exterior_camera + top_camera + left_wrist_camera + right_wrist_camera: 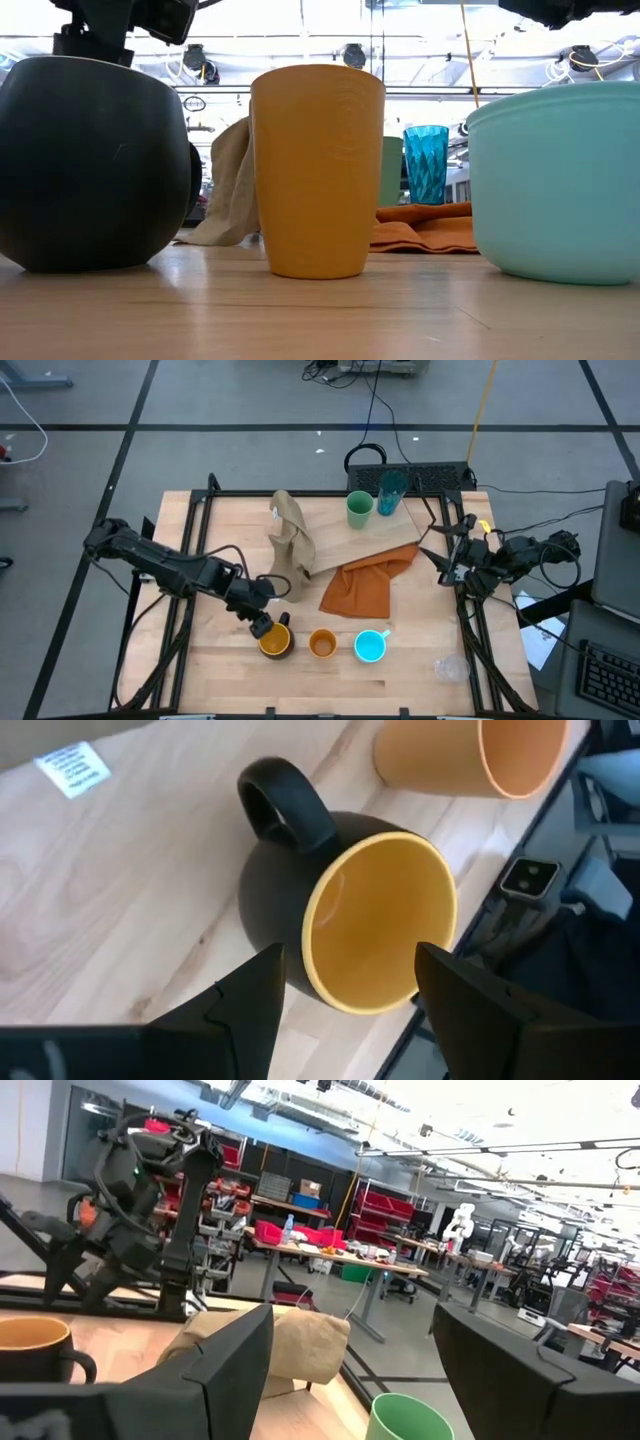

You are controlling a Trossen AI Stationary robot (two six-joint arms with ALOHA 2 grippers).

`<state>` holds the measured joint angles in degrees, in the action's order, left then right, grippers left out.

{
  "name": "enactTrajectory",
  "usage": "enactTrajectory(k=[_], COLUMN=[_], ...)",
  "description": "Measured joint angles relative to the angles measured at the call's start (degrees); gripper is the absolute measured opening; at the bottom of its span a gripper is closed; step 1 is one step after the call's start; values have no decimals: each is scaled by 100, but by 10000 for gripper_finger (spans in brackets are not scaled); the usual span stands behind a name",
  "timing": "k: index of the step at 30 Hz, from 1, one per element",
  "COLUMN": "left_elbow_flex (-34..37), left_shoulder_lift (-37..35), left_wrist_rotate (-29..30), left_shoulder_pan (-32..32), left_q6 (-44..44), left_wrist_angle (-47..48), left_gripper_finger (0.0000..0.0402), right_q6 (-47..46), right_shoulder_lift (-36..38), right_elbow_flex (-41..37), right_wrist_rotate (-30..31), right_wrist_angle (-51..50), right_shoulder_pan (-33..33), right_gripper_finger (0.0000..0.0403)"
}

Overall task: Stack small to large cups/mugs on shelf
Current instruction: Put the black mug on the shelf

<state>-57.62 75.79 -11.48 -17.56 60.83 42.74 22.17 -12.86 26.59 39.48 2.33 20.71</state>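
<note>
Spread wide and empty, left end effector (345, 985) hovers over the yellow mug (375, 920), orange cup (470, 755) just beyond. Clipping the rim could tip it into that neighbour. Right end effector (450, 555) waits unclenched, aside.

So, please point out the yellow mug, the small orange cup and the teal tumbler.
yellow mug (375, 920), left wrist view, yellow inside wall.
small orange cup (317, 170), low view, outer side.
teal tumbler (391, 493), high view, upper body.
</note>
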Motion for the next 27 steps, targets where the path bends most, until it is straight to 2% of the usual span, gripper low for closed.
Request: enactTrajectory(k=[4, 11, 19, 27], left_elbow_flex=[-1, -1, 3, 3], left_shoulder_lift=[0, 135, 675, 684], left_wrist_rotate=[288, 339, -241, -146], left_shoulder_pan=[-191, -501, -518, -513], left_q6=[340, 881, 913, 808], left_wrist_angle=[-7, -96, -93, -51], left_gripper_finger=[223, 223, 223, 223], right_q6=[0, 0, 2, 9], right_shoulder_lift=[-2, -2, 0, 0], right_elbow_flex=[0, 0, 0, 0], right_wrist_rotate=[2, 4, 144, 145], right_wrist_angle=[-59, -59, -59, -45], right_shoulder_pan=[0, 0, 0, 0], right_gripper_finger=[265, 265, 265, 265])
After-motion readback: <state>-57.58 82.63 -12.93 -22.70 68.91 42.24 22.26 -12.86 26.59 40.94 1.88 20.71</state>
